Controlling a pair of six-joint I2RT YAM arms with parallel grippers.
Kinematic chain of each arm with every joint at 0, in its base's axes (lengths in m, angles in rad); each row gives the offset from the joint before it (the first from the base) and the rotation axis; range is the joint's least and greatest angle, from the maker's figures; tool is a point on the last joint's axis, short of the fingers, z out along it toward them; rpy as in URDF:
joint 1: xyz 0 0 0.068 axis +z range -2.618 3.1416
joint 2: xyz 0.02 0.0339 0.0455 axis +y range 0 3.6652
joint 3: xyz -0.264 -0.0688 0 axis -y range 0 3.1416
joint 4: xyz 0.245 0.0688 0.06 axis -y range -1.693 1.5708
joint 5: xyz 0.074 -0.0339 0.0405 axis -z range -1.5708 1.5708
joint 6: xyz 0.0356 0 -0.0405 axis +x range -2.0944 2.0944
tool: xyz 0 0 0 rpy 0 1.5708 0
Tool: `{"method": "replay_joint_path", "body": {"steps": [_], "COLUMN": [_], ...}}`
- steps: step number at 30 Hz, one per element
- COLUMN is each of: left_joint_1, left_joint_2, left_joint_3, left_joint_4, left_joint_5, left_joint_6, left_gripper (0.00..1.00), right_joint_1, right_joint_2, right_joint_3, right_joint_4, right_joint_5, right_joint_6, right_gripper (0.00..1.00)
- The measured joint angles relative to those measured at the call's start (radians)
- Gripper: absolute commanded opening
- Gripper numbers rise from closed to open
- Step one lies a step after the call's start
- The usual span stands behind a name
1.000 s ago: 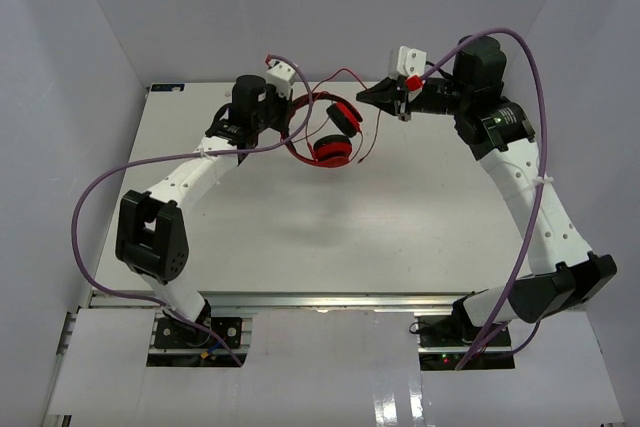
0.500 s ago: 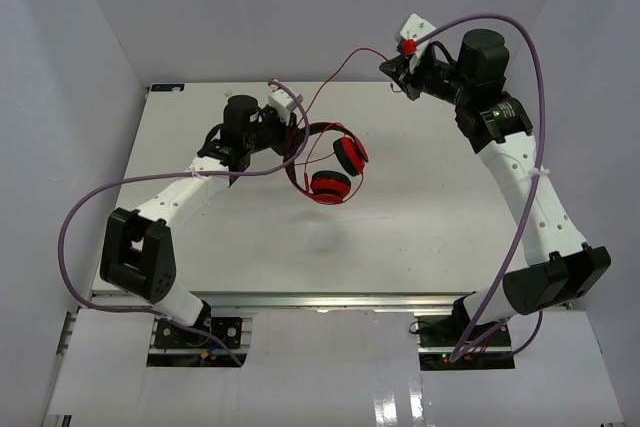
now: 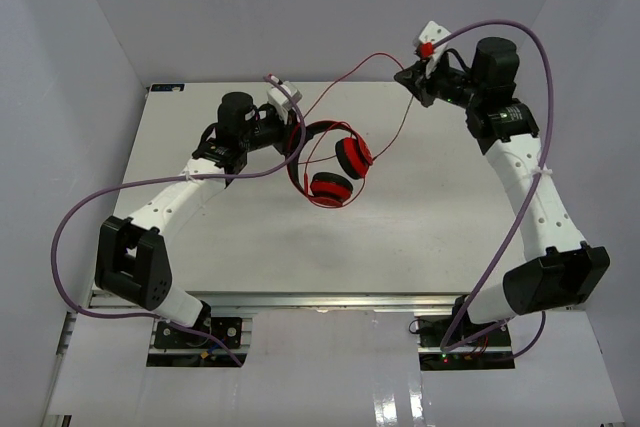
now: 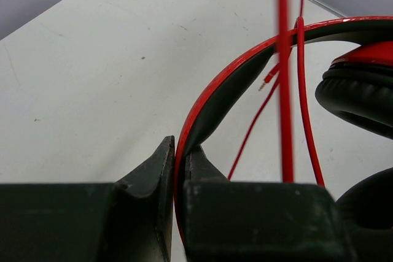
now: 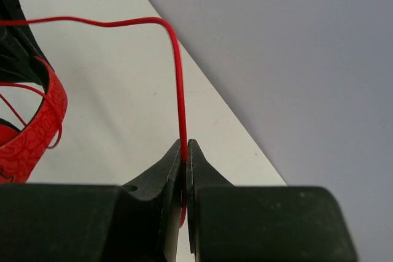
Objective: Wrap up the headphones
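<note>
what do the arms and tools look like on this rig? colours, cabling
The left arm and right arm have white links with black joints. A thick purple cable loops off each. The left tool and right tool have dark tapered fingers.

Glossy plastic headphones [image 4: 221,87], soft matt ear pads [image 4: 356,93], matt table [image 4: 92,78]

White arm links [image 3: 530,197], black joints [image 3: 130,265], looping purple cables [image 3: 497,21], white wrist cameras [image 3: 283,95]; left hand [image 4: 180,151] and right hand [image 5: 185,148] dark, wedge-tipped.
</note>
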Motion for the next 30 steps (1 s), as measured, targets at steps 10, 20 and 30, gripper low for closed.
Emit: {"method": "replay_joint_path", "body": {"steps": [10, 20, 30], "left_joint_1": [0.010, 0.026, 0.112], "left_joint_2": [0.041, 0.012, 0.005], "left_joint_3": [0.003, 0.003, 0.003], "left_joint_4": [-0.001, 0.023, 0.090], "left_joint_5": [-0.057, -0.015, 0.026], "left_joint_6": [0.015, -0.027, -0.152], "left_gripper": [0.00, 0.00, 0.00], "right_joint_1": [-0.031, -0.069, -0.067], "right_joint_2": [-0.075, -0.085, -0.116], "right_joint_3": [0.036, -0.035, 0.011], "right_joint_4": [0.030, -0.006, -0.311], "right_joint_5": [-0.184, -0.197, -0.425], "right_joint_6": [0.084, 0.013, -0.375], "right_gripper": [0.08, 0.08, 0.08]}}
